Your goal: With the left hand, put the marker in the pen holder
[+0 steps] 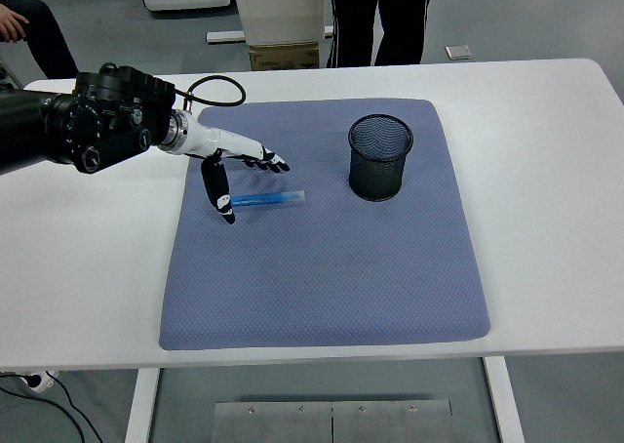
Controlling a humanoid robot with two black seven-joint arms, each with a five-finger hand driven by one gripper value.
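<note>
A white table [546, 170] stands in a workshop with a grey floor; at the far side a person's dark trouser legs [378, 19] show, and another person sits at the top left corner. A blue-grey padded mat [322, 277] covers the middle of the table. On the mat's far right part stands a black wire-mesh pen holder [380, 157], upright and empty as far as can be seen. A blue marker [265, 200] lies flat on the mat's far left part, lengthwise left to right, well apart from the holder.

The robot's left hand [237, 166] reaches in from the left edge and hovers just above the marker's left end. Its fingers [269, 159] are stretched out and spread, the thumb pointing down beside the marker's left tip. It holds nothing. The right arm is not visible.

The task appears to be at the reach-to-grasp step; the marker is not yet picked up. Next, the hand likely needs to lower, close thumb and fingers around the barrel, lift, carry it rightward and drop it into the holder.
</note>
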